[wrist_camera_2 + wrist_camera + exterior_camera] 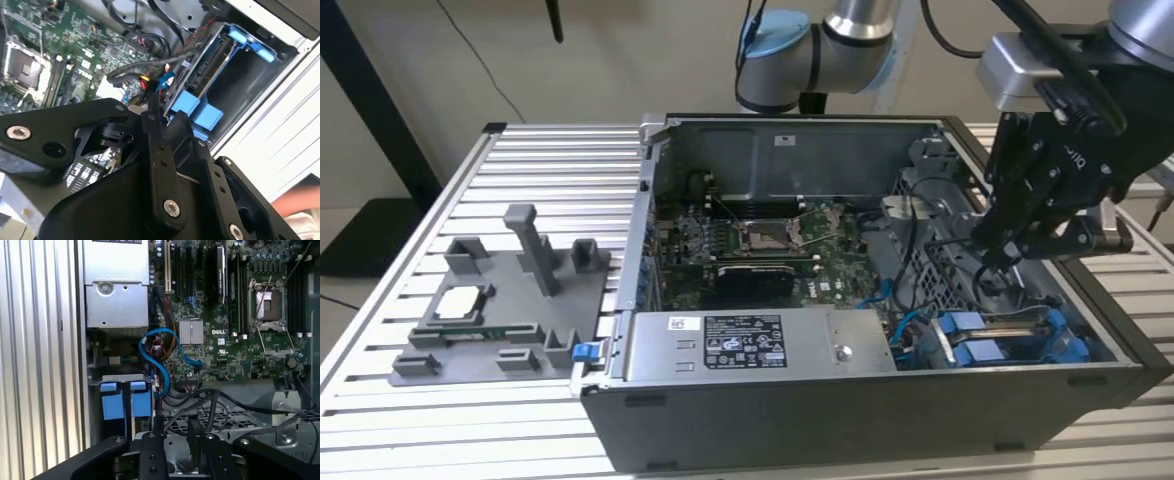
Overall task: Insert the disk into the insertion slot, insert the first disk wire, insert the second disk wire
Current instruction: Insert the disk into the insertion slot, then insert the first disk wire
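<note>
Posting the scene as it stands. The black two-fingered gripper [998, 258] is hung tip-down inside the open dark grey computer case [854, 410]. It is carried by the silver-and-blue arm [787, 60], which is brought in from above with its wrist bent downward. The jaws are kept a narrow way apart, and nothing can be made out between them in both wrist views.

The disk [206, 72], a flat silver-grey hard drive clipped in a bright blue plastic carrier frame, is found seated on edge in the insertion slot [125, 377]. That slot is the narrow bay of the grey perforated-metal cage just below the gripper, and the blue tabs are left facing out.

As for clutter, thick black cables [215, 400] are looped across the cage right at the gripper tips. A flat blue cable [150, 342] is curled just beside them. Farther off, a big silver power-supply box [761, 340] is mounted, with a white printed label [744, 328] of barcodes stuck on it. The green motherboard [761, 240] is laid out beyond. The case is parked on a slatted aluminium table [534, 180]. A grey plastic fixture [520, 290] is set well away from the gripper.
</note>
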Controlling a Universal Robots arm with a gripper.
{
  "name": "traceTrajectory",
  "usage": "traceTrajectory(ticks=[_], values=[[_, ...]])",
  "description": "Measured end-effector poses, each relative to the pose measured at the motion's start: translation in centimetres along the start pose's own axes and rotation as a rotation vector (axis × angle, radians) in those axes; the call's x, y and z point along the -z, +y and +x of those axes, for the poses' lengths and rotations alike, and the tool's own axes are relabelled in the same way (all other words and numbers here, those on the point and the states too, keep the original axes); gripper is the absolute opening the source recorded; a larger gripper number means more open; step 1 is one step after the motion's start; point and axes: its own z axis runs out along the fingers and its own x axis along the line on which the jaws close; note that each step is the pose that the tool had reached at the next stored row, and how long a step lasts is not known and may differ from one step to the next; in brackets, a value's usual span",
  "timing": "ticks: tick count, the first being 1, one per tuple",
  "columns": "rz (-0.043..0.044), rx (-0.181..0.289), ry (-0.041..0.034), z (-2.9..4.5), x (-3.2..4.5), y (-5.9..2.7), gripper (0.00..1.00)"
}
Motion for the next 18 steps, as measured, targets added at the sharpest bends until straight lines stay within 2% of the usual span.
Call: traceTrajectory(ticks=[3, 4, 5, 8, 11, 14, 15, 18], values=[[-0.0023, 0.002, -0.0420, -0.09, -0.04, -0.09, 1.00], [-0.0029, 0.002, -0.0520, -0.09, -0.07, -0.24, 1.00], [-0.0033, 0.002, -0.0590, -0.10, -0.11, -0.47, 1.00], [-0.0042, 0.003, -0.0727, -0.09, -0.37, -1.06, 1.00], [-0.0041, -0.001, -0.0807, 0.01, -0.64, -1.11, 1.00], [-0.0041, -0.007, -0.0960, 0.03, -0.74, -1.13, 1.00], [-0.0040, -0.010, -0.1030, 0.03, -0.76, -1.12, 0.00], [-0.0028, -0.020, -0.1173, 0.05, -0.87, -1.11, 0.00]])
